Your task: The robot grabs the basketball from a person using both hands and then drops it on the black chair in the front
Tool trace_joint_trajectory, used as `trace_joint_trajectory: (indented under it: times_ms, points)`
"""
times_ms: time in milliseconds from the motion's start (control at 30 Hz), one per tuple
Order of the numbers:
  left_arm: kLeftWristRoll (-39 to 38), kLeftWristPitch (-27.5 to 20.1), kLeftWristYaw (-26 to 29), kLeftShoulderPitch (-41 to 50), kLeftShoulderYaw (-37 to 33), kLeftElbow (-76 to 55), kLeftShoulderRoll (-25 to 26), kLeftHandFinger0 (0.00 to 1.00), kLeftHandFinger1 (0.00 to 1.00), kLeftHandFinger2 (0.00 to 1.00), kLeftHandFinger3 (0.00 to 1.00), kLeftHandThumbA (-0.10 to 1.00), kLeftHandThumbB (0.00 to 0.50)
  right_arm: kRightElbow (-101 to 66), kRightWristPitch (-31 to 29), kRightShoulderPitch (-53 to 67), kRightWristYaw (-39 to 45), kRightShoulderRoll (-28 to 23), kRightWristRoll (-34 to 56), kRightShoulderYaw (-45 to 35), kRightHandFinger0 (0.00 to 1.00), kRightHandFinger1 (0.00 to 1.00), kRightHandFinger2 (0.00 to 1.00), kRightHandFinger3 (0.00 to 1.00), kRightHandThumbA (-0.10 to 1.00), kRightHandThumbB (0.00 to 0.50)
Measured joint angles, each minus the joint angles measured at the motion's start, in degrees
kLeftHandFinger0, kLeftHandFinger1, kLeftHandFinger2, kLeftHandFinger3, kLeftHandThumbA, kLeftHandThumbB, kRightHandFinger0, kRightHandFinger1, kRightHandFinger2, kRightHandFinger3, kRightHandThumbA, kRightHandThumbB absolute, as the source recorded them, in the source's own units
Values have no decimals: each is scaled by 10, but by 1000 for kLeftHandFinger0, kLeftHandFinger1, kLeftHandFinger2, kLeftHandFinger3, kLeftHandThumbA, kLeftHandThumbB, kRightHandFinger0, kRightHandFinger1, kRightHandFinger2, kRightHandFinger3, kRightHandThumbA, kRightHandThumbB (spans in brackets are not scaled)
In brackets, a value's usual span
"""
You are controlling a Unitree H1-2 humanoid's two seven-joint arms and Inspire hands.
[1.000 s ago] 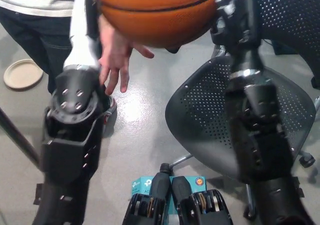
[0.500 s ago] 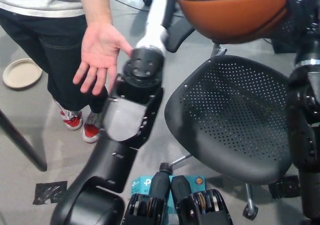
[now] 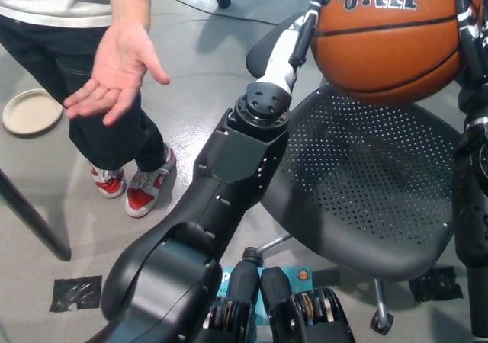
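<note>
While clamped between both hands, pebbled orange basketball [image 3: 393,38] over perforated black chair [image 3: 366,198].

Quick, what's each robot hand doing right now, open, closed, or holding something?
Left hand: open against the basketball, pressed to its left side.
Right hand: open against the basketball, on the opposite side.

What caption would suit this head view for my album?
Both hands, left and right, hold the basketball above the black chair; a person's open hand stays back.
</note>
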Motion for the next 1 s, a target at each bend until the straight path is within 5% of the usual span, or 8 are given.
trace_joint_trajectory:
  times_ms: [200,367,633,800,967,1000]
  points:
    - [9,-30,-5,-14,-36,50,-1,1000,1000,1000,1000,1000,245,36,-4,19,6,-4,10,-3,1000,1000,1000,1000,1000,205]
    - [39,-47,-11,-11,-89,48,7,1000,1000,1000,1000,1000,228,75,-12,21,10,-30,0,0,1000,1000,1000,1000,1000,331]
    - [64,-75,-35,-11,-98,-9,63,1000,1000,1000,1000,1000,255,108,-29,15,31,-125,2,-43,1000,1000,1000,1000,1000,369]
    - [64,-77,-49,-4,-82,-39,113,1000,1000,1000,1000,1000,266,95,-51,32,42,-167,6,-79,1000,1000,1000,1000,1000,273]
    - [58,-78,-68,18,-59,-73,125,1000,1000,1000,1000,1000,256,64,-53,52,50,-165,10,-93,1000,1000,1000,1000,1000,238]
    - [58,-78,-72,25,-58,-82,125,1000,1000,1000,1000,1000,264,55,-54,54,51,-162,11,-94,1000,1000,1000,1000,1000,264]
